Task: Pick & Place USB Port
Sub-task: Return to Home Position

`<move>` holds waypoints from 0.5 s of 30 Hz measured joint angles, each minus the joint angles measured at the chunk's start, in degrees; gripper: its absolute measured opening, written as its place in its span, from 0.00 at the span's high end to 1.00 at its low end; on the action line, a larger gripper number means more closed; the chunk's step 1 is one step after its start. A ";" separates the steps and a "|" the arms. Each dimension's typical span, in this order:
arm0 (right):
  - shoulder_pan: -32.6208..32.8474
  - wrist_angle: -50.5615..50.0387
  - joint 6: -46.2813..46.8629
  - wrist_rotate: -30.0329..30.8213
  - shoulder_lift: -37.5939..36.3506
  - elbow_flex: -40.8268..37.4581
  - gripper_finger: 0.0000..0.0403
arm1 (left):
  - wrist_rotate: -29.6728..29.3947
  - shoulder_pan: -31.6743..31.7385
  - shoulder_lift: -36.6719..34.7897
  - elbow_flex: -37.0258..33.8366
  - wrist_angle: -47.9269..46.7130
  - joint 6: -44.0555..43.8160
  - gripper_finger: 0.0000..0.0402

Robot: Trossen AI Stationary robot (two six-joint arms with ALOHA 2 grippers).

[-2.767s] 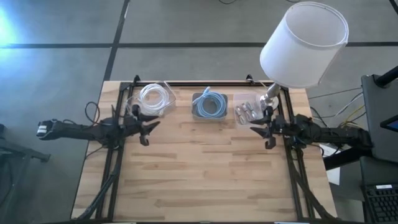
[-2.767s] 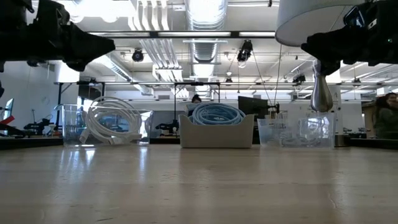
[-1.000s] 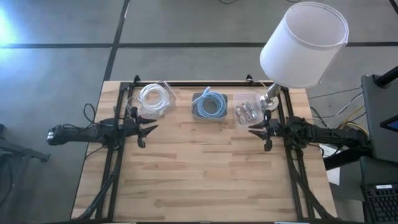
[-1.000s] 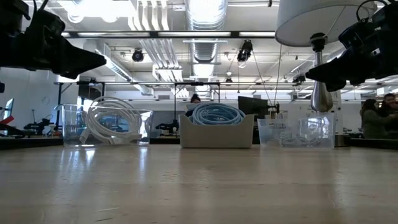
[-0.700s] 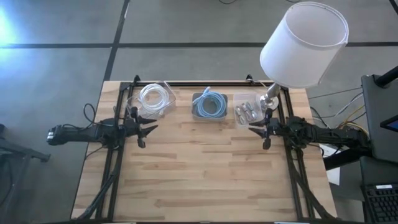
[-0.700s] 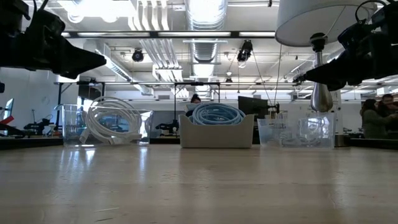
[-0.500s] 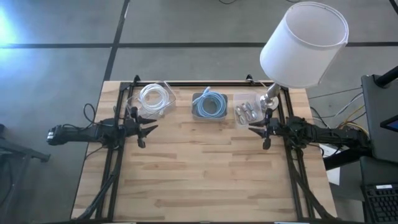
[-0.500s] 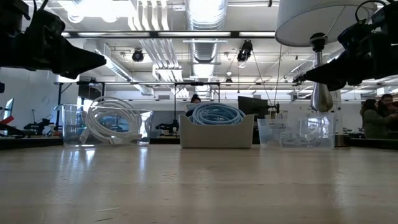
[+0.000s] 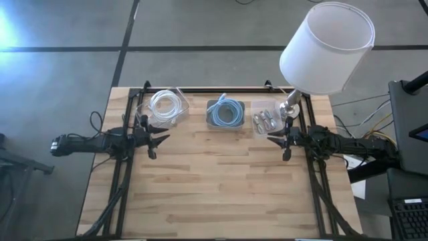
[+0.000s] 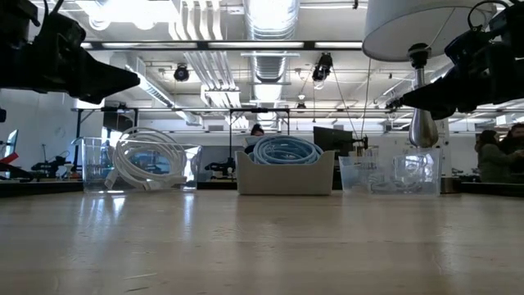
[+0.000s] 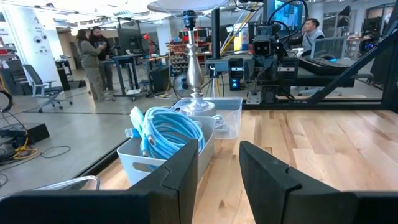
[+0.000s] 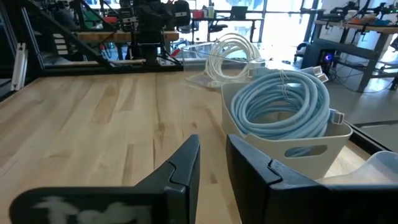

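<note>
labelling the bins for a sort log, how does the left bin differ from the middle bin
The left bin is clear; the middle bin is opaque and pale. The left bin holds a white cable coil; the middle bin holds a blue cable coil. From above, the left bin looks broader than the middle bin. Both stand at the table's far edge, each with one coil. The left gripper and right gripper hover open, clear of both.

Grey concrete floor (image 9: 214,67), ceiling ducts (image 10: 196,65) w/ bright lights (image 10: 123,10), desks (image 11: 127,59) in bg.
</note>
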 joint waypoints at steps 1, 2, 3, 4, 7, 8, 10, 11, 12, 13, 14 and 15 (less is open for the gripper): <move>0.00 0.01 -0.02 0.01 0.00 0.00 0.80 | 0.00 0.00 0.00 0.00 0.00 0.00 0.70; -0.01 0.01 -0.01 0.00 0.00 0.00 0.80 | 0.00 0.00 0.00 0.00 0.00 0.00 0.70; 0.01 0.00 -0.01 0.00 0.00 0.00 0.80 | 0.00 0.00 0.00 0.00 0.00 0.00 0.70; 0.00 0.00 0.00 0.01 0.00 0.00 0.79 | 0.00 0.00 0.00 0.00 0.00 0.01 0.70; 0.00 0.01 0.00 0.02 0.00 0.00 0.78 | 0.00 0.00 0.00 0.00 0.00 0.00 0.70; -0.01 -0.02 -0.02 0.00 0.00 0.00 0.78 | 0.00 0.00 0.00 0.00 0.00 0.00 0.70; 0.01 0.01 -0.02 0.02 0.00 0.00 0.78 | 0.00 0.00 0.00 0.00 0.00 0.00 0.70; -0.01 0.00 -0.02 0.02 0.00 0.00 0.78 | 0.00 0.00 0.00 0.00 0.00 0.00 0.70; -0.01 -0.02 0.00 0.02 0.00 0.00 0.77 | 0.00 0.00 0.00 0.00 0.00 0.00 0.70; 0.02 0.01 -0.01 0.02 0.00 0.00 0.77 | 0.00 0.00 0.00 0.00 0.02 0.00 0.70; -0.01 0.01 -0.02 0.02 0.00 0.00 0.77 | 0.00 0.00 0.00 0.00 0.02 0.00 0.70; 0.00 0.01 -0.01 0.02 0.00 0.00 0.78 | 0.00 0.00 0.00 0.00 0.02 0.00 0.70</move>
